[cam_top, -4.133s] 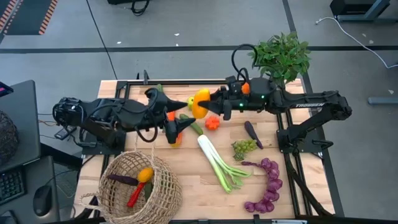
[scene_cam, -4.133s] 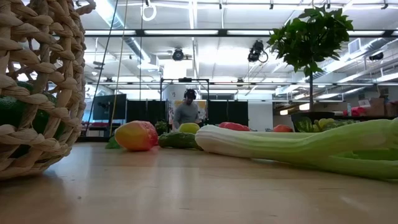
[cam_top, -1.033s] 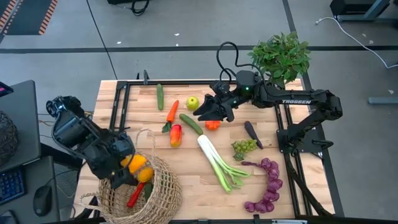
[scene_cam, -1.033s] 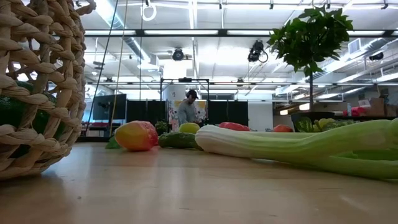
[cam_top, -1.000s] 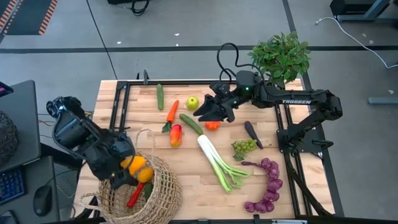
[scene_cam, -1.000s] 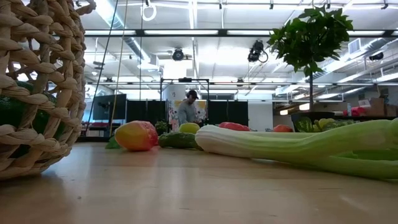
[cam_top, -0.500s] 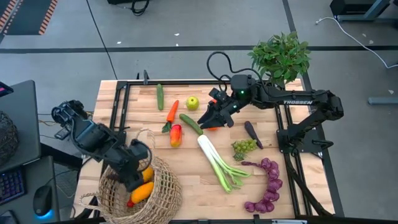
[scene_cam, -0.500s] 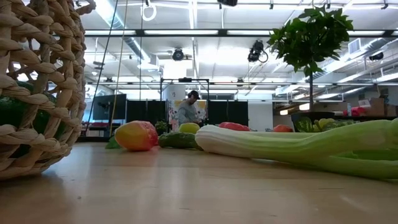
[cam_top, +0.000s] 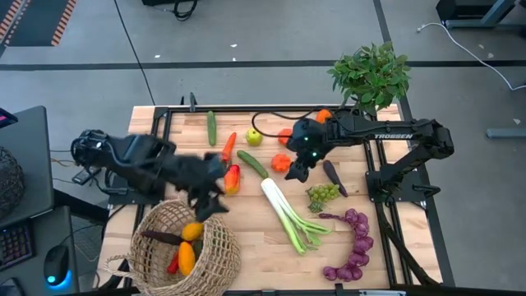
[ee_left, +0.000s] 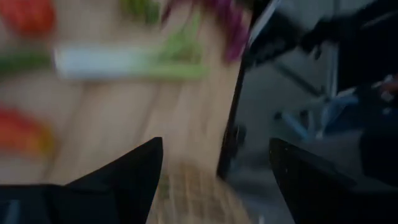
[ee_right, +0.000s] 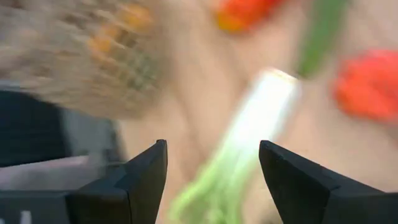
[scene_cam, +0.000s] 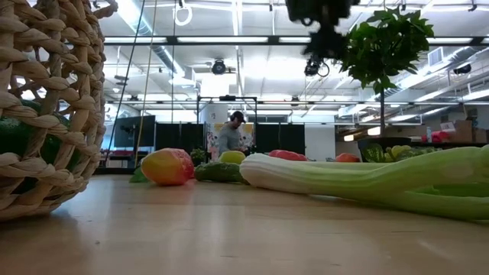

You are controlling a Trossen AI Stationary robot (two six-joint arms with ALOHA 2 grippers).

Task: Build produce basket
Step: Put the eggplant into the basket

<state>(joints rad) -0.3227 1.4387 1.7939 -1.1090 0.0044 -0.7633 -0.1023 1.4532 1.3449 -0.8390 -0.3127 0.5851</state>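
The tan wicker basket stands at the table's near left and holds a yellow pepper, a dark aubergine and other produce. My left gripper hangs open and empty just beyond the basket's far rim; in its wrist view nothing lies between the fingers. My right gripper is open above the table's middle, tipped down, beside a red pepper. The leek shows between its fingers, well below them. The leek lies flat on the wood.
Loose on the table are a carrot, two cucumbers, an apple, a red-yellow pepper, an aubergine, green grapes and a string of purple onions. A potted plant stands at the far right corner.
My left gripper held the yellow pepper over the basket, let it go, and the pepper now lies inside. The gripper then swung toward the table's right and far side, off the basket. My right gripper has tipped downward and sunk toward the leek and the red pepper.
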